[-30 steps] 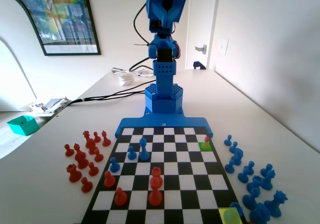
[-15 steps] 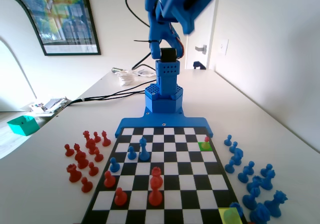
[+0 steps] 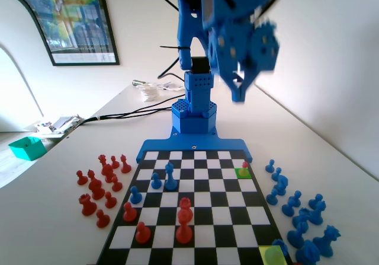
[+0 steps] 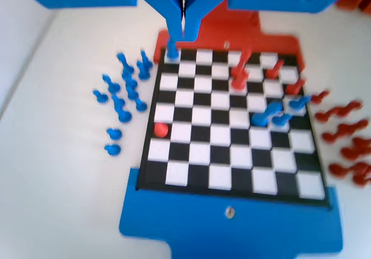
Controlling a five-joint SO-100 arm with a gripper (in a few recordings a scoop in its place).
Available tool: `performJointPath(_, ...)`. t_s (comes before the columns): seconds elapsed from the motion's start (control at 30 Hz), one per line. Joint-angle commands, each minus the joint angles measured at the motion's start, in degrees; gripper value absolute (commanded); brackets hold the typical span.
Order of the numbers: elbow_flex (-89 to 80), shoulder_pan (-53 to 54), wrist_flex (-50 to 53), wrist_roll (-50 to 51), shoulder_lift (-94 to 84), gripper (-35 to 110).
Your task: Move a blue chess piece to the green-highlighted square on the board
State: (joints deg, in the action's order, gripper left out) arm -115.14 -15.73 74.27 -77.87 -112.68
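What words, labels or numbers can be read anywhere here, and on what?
None can be read.
The framed poster on the wall has a pale strip along its bottom edge that may hold print: too small to read.
The board, the blue arm and its claw, and the red and blue pieces bear no lettering that shows.
The papers on the table at left: too blurred to tell.

You face a white table (image 3: pixel 331 158) set against plain white walls (image 3: pixel 320 57) in bright, even light. A framed poster (image 3: pixel 71 19) hangs on the left wall. At the far end a white door with a metal handle (image 3: pixel 238 57) sits beside a wall switch (image 3: pixel 263 55). Cables (image 3: pixel 127 111) trail across the table, and a small green box (image 3: pixel 26 147) sits off its left edge.
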Motion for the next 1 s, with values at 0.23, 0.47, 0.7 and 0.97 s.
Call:
performJointPath(0.23, -10.37, -6.59, -14.59, 7.12, 4.39, 9)
performJointPath(0.47, -13.54, -7.73, -21.01, 7.82, 6.42, 14)
performJointPath(0.7, -13.45, -7.73, -25.14, 7.56, 12.3, 15)
performJointPath(0.97, -11.95, -8.88, -27.33, 6.77, 17.84, 16)
